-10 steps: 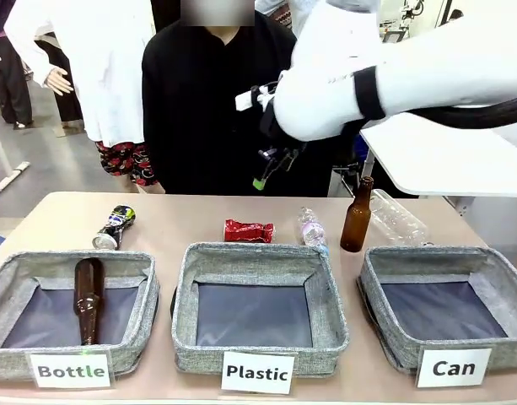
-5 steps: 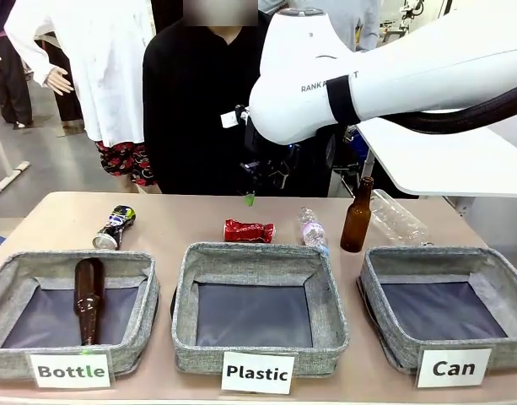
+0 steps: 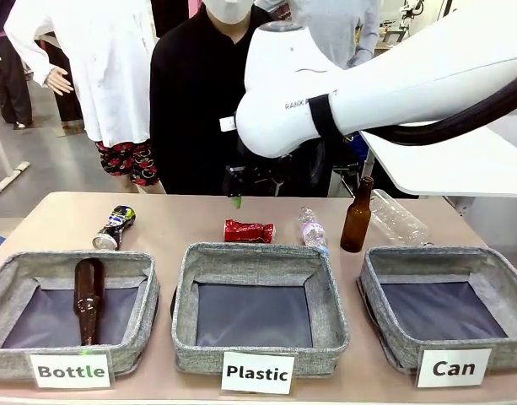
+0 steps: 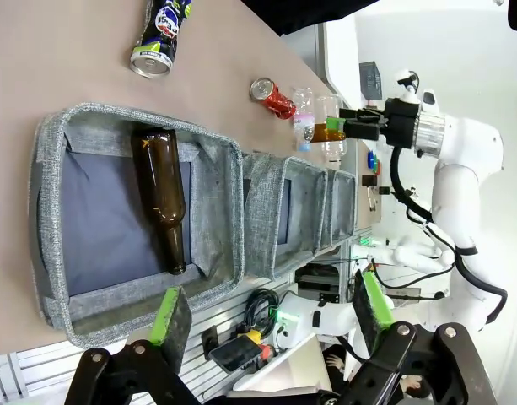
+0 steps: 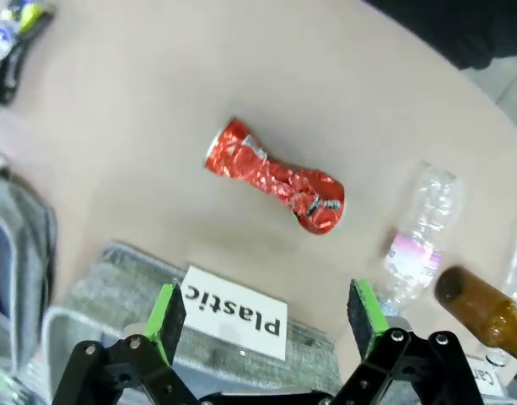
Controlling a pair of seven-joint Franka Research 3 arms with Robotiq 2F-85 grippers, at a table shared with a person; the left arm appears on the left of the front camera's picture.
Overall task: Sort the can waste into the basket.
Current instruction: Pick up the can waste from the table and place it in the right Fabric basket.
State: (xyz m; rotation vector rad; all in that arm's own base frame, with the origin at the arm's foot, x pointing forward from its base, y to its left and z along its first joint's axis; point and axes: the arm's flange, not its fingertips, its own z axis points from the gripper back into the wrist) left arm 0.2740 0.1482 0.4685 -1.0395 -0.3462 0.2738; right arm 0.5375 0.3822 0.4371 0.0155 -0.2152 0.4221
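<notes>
right fingers (image 5: 167, 319) spread wide, empty, hovering above the red can (image 5: 275, 179) on the counter (image 5: 131, 101); left fingers (image 4: 170, 314) wide apart, empty.

Crushed can (image 5: 275, 179): shiny red, white flecks of print. Second can (image 3: 114, 227), by the worktop's far left edge: black with blue, white and green print. Can basket (image 3: 486, 257): heathered grey fabric, dark lining, white label, black letters (Bottle basket (image 3: 39, 261) and Plastic basket (image 3: 258, 253) match). Worktop (image 3: 182, 215): plain tan. Lying bottle (image 3: 88, 299) and upright bottle (image 3: 357, 217): brown glass. Plastic bottle (image 3: 312, 229): clear, pale label. Right gripper (image 5: 266, 314): black, pads (image 5: 167, 310) green.
</notes>
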